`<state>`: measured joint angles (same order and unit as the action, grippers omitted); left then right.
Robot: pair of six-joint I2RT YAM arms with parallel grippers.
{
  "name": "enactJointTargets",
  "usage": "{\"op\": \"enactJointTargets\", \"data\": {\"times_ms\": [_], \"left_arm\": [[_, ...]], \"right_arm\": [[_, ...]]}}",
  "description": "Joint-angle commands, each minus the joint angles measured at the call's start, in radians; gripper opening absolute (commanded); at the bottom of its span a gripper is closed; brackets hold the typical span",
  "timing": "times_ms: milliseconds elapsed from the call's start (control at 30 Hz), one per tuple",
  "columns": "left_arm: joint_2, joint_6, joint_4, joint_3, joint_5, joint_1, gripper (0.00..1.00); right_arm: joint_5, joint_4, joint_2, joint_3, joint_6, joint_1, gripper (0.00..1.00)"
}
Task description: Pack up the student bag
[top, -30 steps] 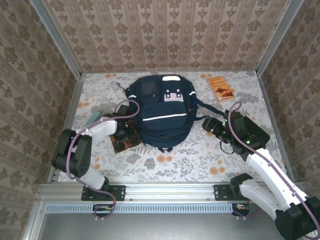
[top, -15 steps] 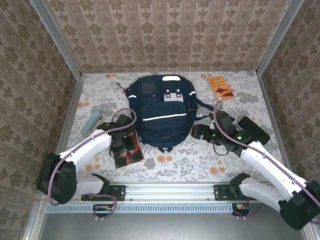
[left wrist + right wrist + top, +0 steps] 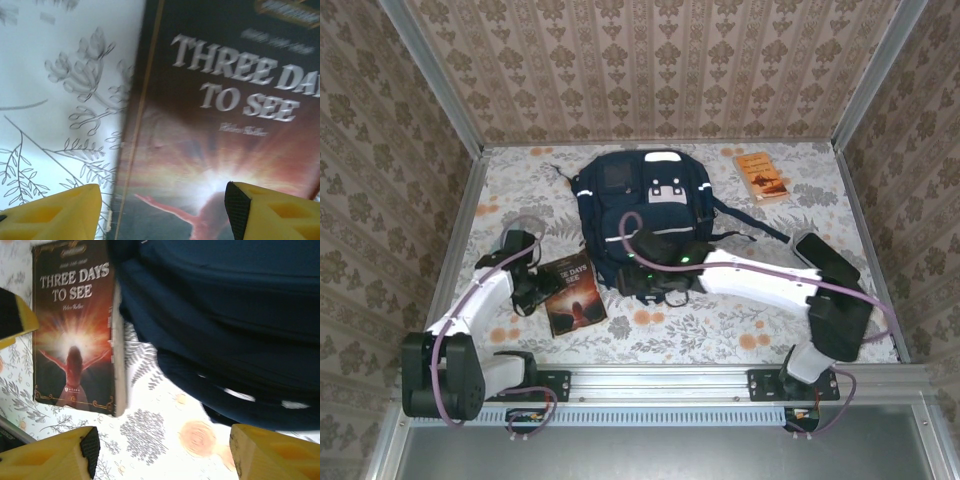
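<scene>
Gaping empty, left hand [image 3: 162, 206] hangs over the book [image 3: 215, 125], right hand [image 3: 164, 447] over the student bag [image 3: 225, 315] edge.

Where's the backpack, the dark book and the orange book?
student bag [image 3: 670, 215], top view, on its front panel.
dark book [image 3: 572, 293], top view, middle of its cover.
orange book [image 3: 762, 176], top view, middle of its cover.

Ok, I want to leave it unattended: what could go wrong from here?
The book lies flat on the table; the left gripper, open over its edge, may shove it rather than lift it. The right gripper hangs open at the near end of the student bag, close to that book, so the arms could collide. No opening shows on the bag, so it might pinch only fabric.
</scene>
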<state>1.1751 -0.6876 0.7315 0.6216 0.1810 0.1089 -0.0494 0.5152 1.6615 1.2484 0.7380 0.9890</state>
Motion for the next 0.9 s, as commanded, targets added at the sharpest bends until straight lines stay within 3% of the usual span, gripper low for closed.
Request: {"op": "enactJointTargets", "data": {"times_ms": [0,433,867], "left_arm": [[-0.005,0.002,-0.059,-0.043,0.072,-0.024,0.69],[-0.025,-0.020,-0.108,-0.130,0.097,-0.026,0.65],[-0.033,-0.052,-0.130,-0.161,0.107,-0.005,0.64]], "right_arm": [[-0.017,0.058,0.101,0.098,-0.011,0.028,0.68],[0.067,0.069,0.353,0.244,-0.004,0.071,0.50],[0.113,0.071,0.437,0.211,0.001,0.079,0.48]]}}
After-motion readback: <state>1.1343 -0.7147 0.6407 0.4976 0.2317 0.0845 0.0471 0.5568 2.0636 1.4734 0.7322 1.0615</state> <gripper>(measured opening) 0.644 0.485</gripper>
